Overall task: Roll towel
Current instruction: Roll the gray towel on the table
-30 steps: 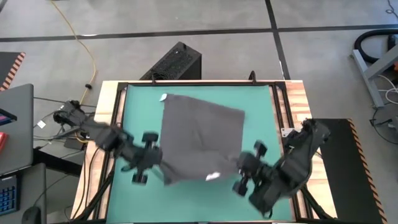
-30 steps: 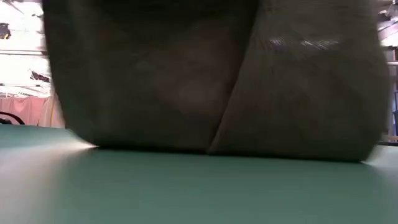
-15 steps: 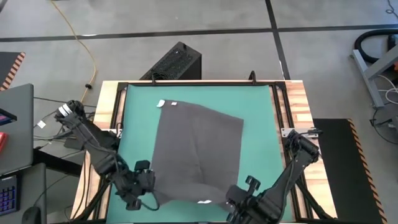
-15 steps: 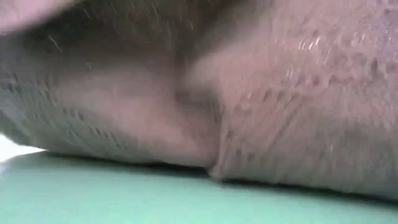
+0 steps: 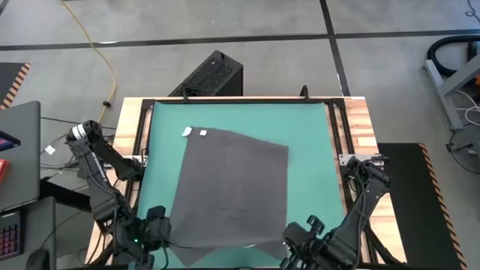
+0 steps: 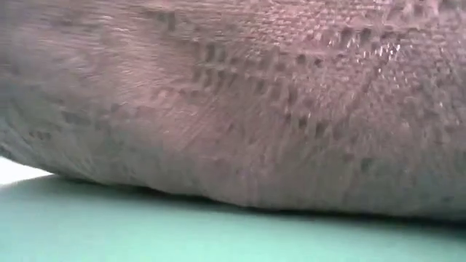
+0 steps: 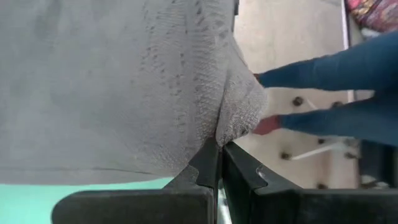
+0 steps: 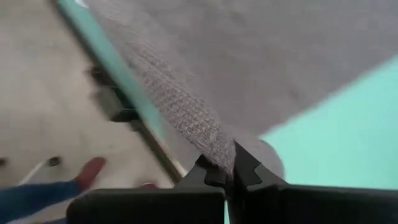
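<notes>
Grey knitted towel (image 5: pixel 232 191) lies flat, four-sided.

Dark jointed arms, black cabling

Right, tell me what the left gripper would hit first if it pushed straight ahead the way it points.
The left gripper is already shut on a corner of the towel, so the cloth comes first. Past it, off the table edge, a person's leg shows; depth is unclear.
</notes>
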### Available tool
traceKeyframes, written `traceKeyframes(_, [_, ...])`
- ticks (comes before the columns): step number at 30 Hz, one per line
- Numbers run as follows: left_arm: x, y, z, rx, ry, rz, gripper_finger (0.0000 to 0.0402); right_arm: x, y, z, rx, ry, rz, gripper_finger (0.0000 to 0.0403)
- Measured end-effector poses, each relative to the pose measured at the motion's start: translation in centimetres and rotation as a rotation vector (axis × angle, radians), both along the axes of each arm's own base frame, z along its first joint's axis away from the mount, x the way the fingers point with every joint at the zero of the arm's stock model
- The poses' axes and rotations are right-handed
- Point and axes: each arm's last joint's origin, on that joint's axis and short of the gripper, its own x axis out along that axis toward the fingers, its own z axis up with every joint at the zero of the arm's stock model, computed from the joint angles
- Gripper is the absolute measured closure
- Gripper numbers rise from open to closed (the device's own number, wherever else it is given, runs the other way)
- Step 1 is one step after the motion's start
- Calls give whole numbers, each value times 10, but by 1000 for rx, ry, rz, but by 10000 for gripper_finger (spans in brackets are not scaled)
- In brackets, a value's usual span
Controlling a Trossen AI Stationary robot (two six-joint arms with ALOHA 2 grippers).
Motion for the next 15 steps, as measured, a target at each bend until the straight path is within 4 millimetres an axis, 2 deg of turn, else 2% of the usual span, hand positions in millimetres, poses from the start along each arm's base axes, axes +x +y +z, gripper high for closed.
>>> traceKeyframes(4, [-3, -10, 6, -92, -47, -1, 401, 9, 11, 7, 64, -98, 103, 394])
traceKeyframes(8, [-4, -10, 7, -33, -118, -9, 401, 11, 4, 6, -4, -100, 86, 394])
traceKeyframes(12, [-5, -11, 2, -38, -51, -14, 401, 17, -2, 5, 11, -78, 81, 394])
traceKeyframes(15, [-12, -21, -3, -70, 0, -30, 401, 17, 4, 7, 63, -91, 104, 394])
